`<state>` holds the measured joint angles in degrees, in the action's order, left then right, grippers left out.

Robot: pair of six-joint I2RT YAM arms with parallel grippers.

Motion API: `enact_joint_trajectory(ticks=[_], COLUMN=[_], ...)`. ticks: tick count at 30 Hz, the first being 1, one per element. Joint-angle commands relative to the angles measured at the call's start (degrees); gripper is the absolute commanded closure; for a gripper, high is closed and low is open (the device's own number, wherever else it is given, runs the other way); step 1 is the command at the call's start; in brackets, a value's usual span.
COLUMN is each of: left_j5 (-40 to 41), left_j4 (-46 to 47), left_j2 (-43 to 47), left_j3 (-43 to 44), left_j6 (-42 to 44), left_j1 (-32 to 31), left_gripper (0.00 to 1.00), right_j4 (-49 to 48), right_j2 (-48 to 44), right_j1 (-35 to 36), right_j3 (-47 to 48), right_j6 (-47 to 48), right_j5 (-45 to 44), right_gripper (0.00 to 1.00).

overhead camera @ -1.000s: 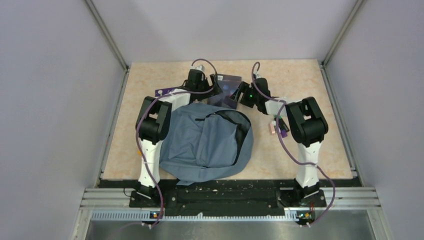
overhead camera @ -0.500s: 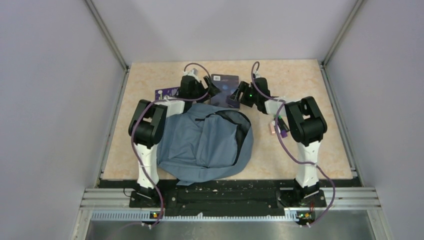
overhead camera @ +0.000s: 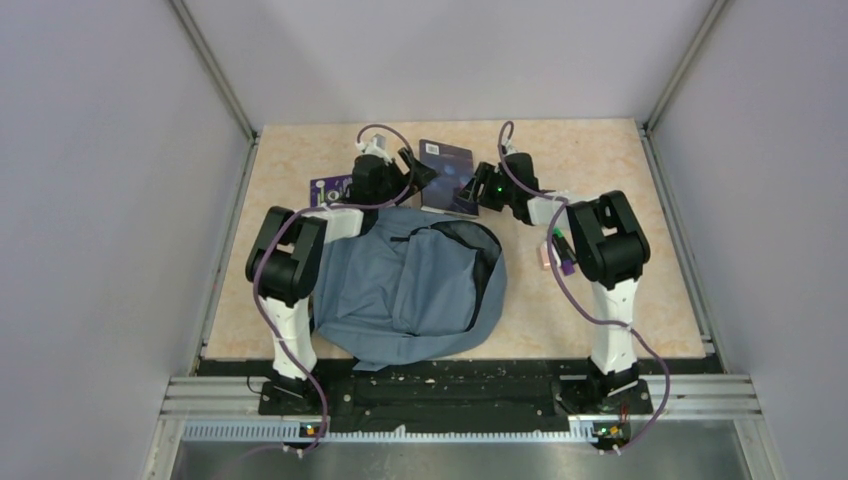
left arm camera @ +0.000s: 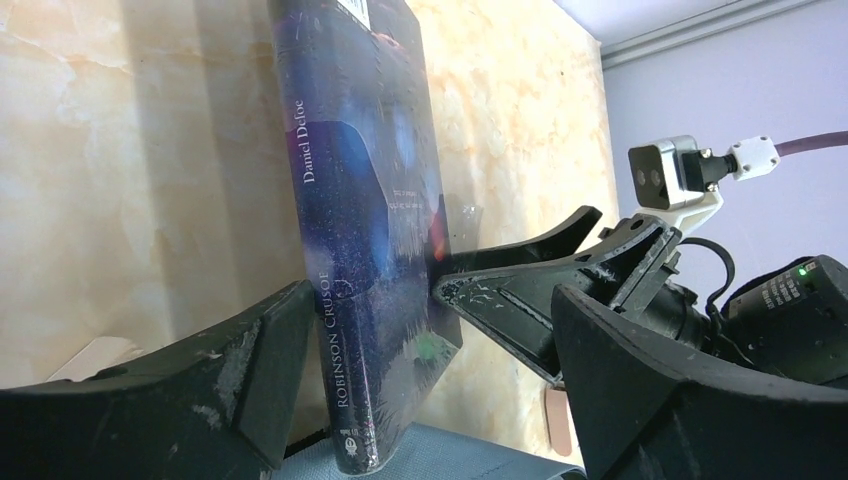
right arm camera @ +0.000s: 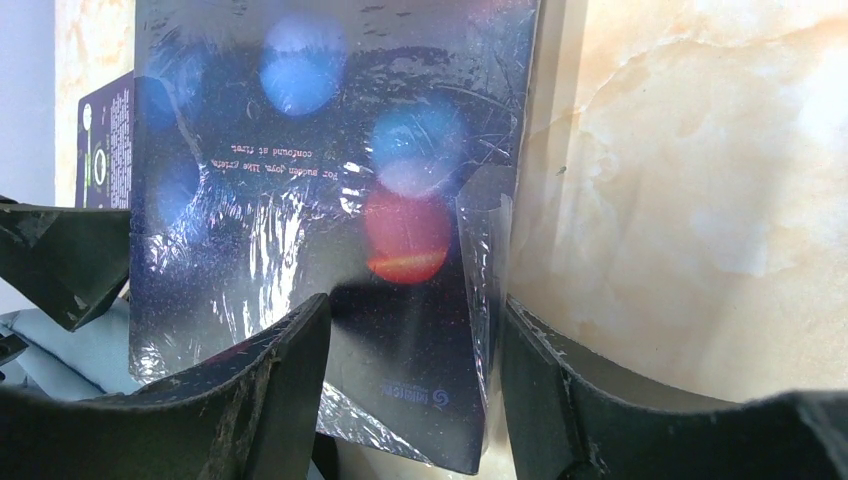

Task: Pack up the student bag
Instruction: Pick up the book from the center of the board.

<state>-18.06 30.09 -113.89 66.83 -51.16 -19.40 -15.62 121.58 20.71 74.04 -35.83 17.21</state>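
Left gripper (left arm camera: 435,300) jaws stand spread wide, one finger on each side of the book (left arm camera: 370,200). The right-hand finger is well clear of the book. Right gripper (right arm camera: 412,310) jaws are partly drawn in about the book's long edge, with one finger over the cover and the other at the edge. Whether they actually pinch it cannot be told.

Student bag (overhead camera: 410,285) lies flat on the table (overhead camera: 600,170) between the two arms, close to their bases. Its main compartment gapes at the far right and shows dark lining. Its contents cannot be made out. The book sits just beyond the bag's far end, outside it.

From overhead, a purple card (overhead camera: 325,187) lies on the table left of the left gripper. A small pink and purple item (overhead camera: 548,258) lies beside the right arm.

Only the left wrist view gives the spine lettering, "Robinson Crusoe, Daniel Defoe". It also shows the book's near end over grey-blue fabric. The right wrist view shows glossy, wrinkled wrap with a loose flap at the edge.
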Motion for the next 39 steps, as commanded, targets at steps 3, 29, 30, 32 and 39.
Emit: enact_joint_trajectory(ticks=[3,29,30,32,39], left_j5=[-9.6,-12.9,-13.0,-13.0,-12.7], left_j4=[9.5,20.6,20.9,21.5,24.4], left_j2=[0.6,-2.0,-1.8,-1.1,1.6], left_j3=[0.0,-0.8,-1.0,-1.5,-4.7], left_j6=[-5.5,-11.2,-11.6,-12.1,-13.7], left_j1=[-4.9,-9.8,-10.1,-10.9,-13.2], left_gripper=[0.13,0.35,0.36,0.36,0.36], right_j4=[5.0,4.8,4.9,5.0,4.7], right_j2=[3.8,4.2,4.2,4.2,3.7], right_j1=[4.6,5.0,5.1,5.0,5.0], right_j3=[1.0,0.7,0.7,0.7,-0.4], right_j6=[2.1,2.2,2.1,2.1,2.1], right_j5=[6.5,8.7,8.5,8.3,8.3], right_gripper=[0.42,0.47,0.47,0.47,0.47])
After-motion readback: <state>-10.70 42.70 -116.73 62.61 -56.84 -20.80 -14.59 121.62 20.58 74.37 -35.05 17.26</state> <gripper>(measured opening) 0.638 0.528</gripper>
